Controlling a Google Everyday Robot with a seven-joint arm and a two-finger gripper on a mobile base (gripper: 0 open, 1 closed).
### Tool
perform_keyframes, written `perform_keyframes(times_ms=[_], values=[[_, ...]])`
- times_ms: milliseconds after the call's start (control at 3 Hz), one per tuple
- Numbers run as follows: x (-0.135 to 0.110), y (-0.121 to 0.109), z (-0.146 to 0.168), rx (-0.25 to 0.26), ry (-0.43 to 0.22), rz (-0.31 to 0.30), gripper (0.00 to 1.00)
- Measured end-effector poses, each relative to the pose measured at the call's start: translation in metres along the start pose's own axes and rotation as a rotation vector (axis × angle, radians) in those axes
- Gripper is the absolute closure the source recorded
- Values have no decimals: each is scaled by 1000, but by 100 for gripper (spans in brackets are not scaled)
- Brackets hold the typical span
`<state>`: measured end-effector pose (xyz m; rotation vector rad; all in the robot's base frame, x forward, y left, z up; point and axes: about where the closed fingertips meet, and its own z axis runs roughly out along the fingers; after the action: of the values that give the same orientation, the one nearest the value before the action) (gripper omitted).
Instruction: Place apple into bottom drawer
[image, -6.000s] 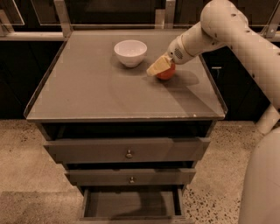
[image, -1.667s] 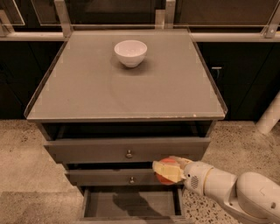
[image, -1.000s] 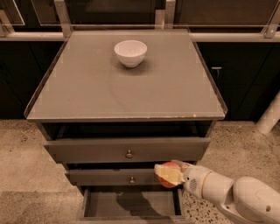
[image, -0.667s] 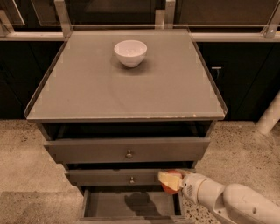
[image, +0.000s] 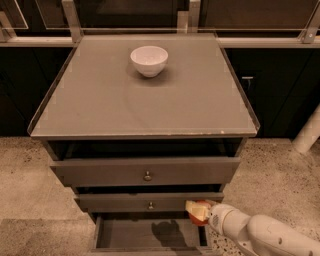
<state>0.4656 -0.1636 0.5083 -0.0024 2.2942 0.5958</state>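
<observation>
Delivery step: our pincer (image: 197, 212), clamped on the apple (image: 201, 220), hovered above the right side of the open bottom drawer (image: 130, 235); we judged lowering inward, then releasing, came next.

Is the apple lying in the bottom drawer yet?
No, the apple is held in the gripper near the right wall of the open bottom drawer, not resting on its floor.

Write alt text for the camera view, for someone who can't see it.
The gripper holds the apple over the right edge of the open bottom drawer of a grey three-drawer cabinet. A white bowl sits on top, toward the back.
</observation>
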Motion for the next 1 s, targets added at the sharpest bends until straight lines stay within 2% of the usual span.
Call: perform_keyframes(times_ms=[333, 667, 1000], values=[[1, -1, -1, 5, 4, 7, 100], [28, -22, 22, 40, 43, 70, 100], [77, -32, 60, 30, 123, 122, 100]])
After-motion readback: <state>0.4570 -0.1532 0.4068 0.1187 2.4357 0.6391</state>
